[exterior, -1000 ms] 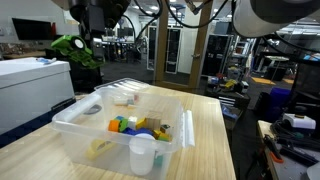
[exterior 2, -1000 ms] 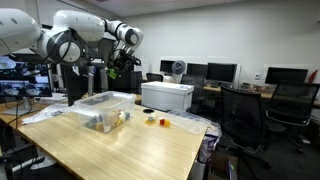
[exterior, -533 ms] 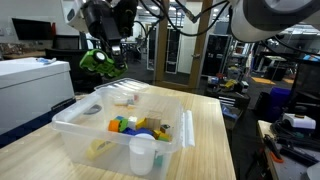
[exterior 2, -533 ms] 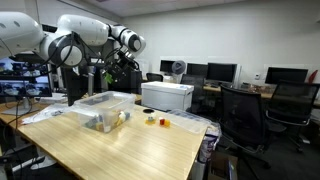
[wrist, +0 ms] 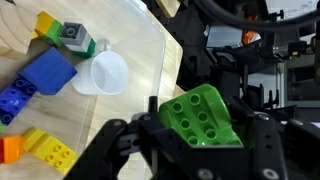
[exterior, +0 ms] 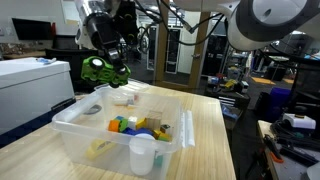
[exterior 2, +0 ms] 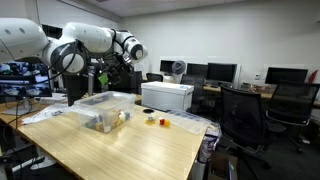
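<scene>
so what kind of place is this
Most likely a robotics lab in an office space: desks with rows of monitors, office chairs, and a gripper holding a green block near a clear bin of toy bricks.

The studded plastic toy block [wrist: 205,118] is bright green, and the metal gripper [wrist: 200,140] about it is black. The round plastic cup [wrist: 108,73] is white, the big plastic brick [wrist: 48,72] blue, the small studded brick [wrist: 45,150] yellow, and the wooden table [wrist: 140,35] pale with fine grain.
</scene>
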You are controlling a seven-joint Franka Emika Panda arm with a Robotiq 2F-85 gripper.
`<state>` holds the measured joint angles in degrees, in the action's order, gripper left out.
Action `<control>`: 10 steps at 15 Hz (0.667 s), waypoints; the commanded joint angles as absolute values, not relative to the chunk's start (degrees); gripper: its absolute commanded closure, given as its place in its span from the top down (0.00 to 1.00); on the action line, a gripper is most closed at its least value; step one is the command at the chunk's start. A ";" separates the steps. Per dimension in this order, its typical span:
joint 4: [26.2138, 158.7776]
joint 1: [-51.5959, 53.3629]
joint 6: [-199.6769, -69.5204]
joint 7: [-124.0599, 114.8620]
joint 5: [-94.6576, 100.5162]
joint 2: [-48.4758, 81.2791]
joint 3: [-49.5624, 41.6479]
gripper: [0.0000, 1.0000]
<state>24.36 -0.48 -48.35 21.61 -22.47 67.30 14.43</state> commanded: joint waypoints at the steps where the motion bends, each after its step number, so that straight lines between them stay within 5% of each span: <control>1: 24.90 -0.21 -47.87 17.33 -20.96 67.39 12.84 0.45; 10: 26.10 1.39 -41.87 12.37 -15.93 67.71 7.31 0.45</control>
